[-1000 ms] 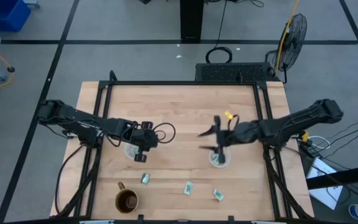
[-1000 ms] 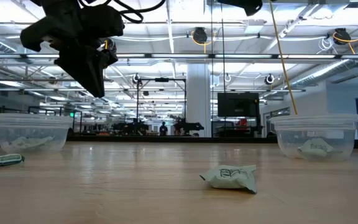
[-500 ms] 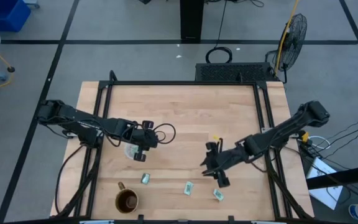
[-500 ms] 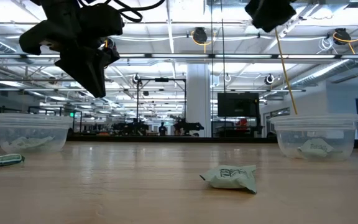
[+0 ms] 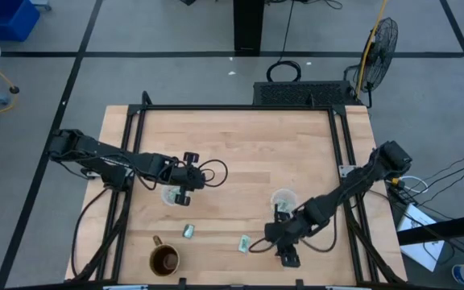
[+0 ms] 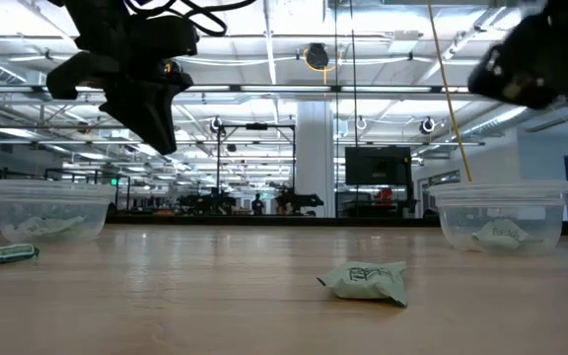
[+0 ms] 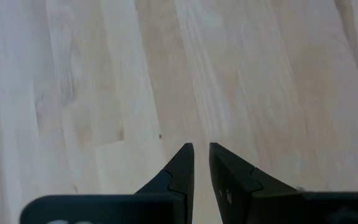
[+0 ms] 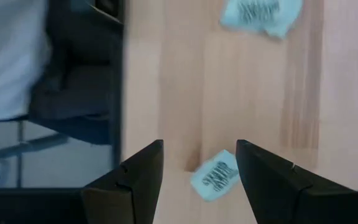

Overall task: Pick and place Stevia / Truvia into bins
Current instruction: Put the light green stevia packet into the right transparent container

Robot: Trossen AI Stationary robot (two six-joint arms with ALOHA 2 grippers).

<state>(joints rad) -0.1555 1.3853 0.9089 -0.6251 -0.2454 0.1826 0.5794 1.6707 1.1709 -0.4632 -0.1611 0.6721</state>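
Nearest the front edge of the counter [image 5: 232,137], the right claw [image 8: 199,163] is hanging with its fingers spread wide over a green-and-white packet [image 8: 215,176], which is lying flat between the fingertips but not yet being touched. Judging by its look, this paper sachet is feather-light, soft and crinkly, so it is likely sliding or folding under a careless pinch; taking it across the short sides with both fingertips pressing down onto the wood seems the safest hold. From above, two more loose packets are showing: one [image 5: 244,242] just left of the right claw and another [image 5: 188,231] farther left, near the brown mug [image 5: 164,260], making three loose packets in all. Farther back, two clear cups are standing well apart, the right cup [image 5: 283,198] and the left cup [image 5: 170,194], each already holding packets whose number cannot be made out. Beside the left cup, the left claw [image 7: 201,149] is hovering over bare wood, its fingers nearly together and gripping nothing.
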